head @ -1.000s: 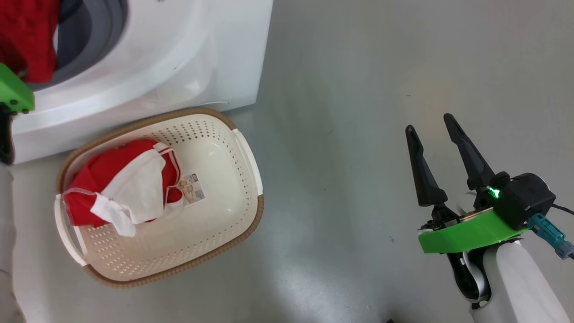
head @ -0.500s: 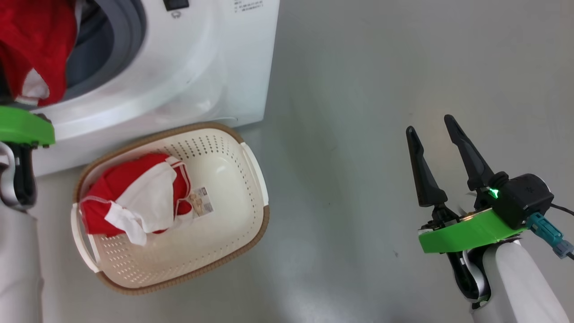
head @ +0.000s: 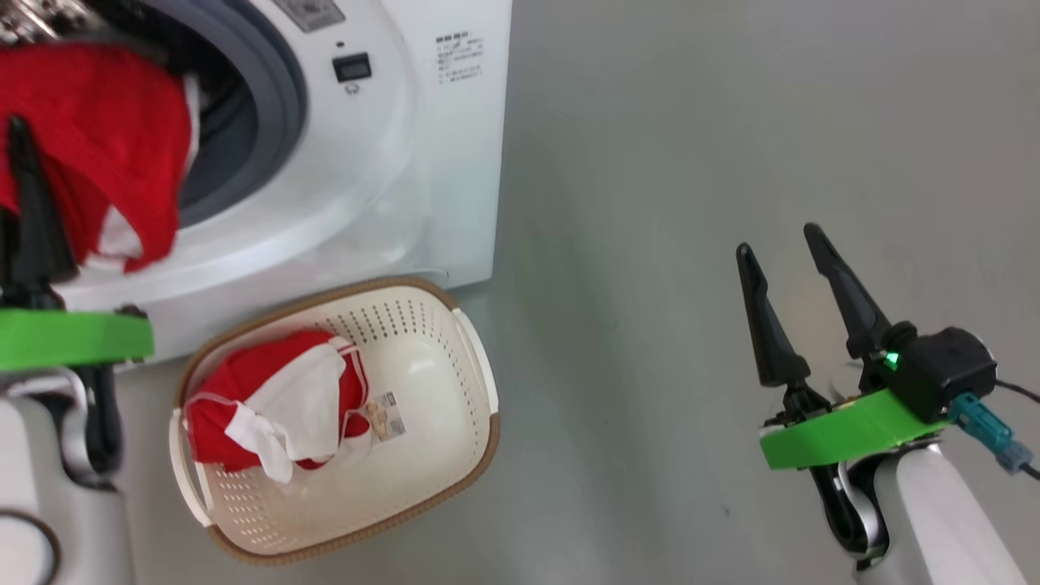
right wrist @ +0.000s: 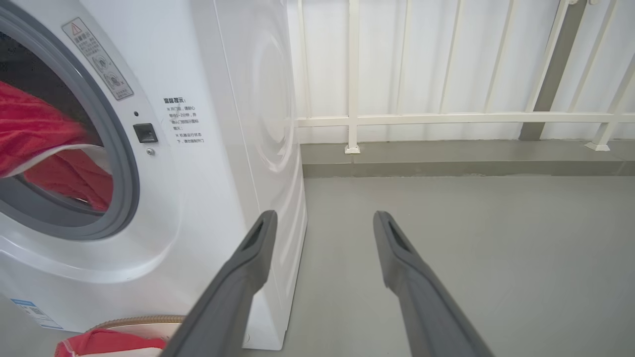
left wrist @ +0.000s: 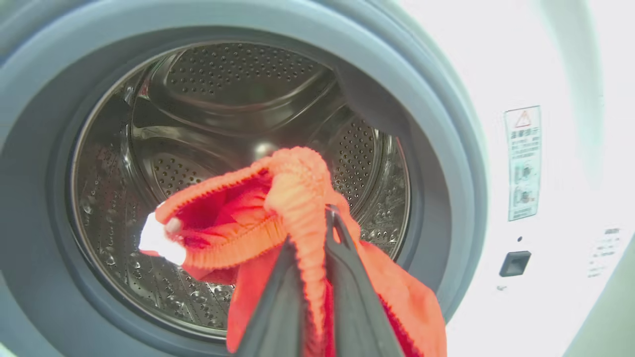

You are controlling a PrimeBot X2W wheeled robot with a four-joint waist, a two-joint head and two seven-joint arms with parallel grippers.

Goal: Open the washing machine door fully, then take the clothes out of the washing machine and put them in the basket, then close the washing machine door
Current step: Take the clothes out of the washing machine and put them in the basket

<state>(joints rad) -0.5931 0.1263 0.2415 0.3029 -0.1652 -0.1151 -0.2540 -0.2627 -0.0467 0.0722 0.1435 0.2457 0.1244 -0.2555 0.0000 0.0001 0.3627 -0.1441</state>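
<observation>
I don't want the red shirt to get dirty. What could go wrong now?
The left claw pinches just a thin edge of the red garment, so it might slip onto the floor. Its hanging part could catch on the grey gasket. The basket isn't right under it, so a drop could miss.

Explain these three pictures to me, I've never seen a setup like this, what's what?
This is a wheeled robot with two arms. The head picture looks down at a white washing machine, and a cream basket on the grey floor with one red and white garment inside. The left wrist picture looks along the left tool, shut on another red garment at the drum's mouth. The right wrist picture looks along the right tool, open and empty above the floor.
</observation>
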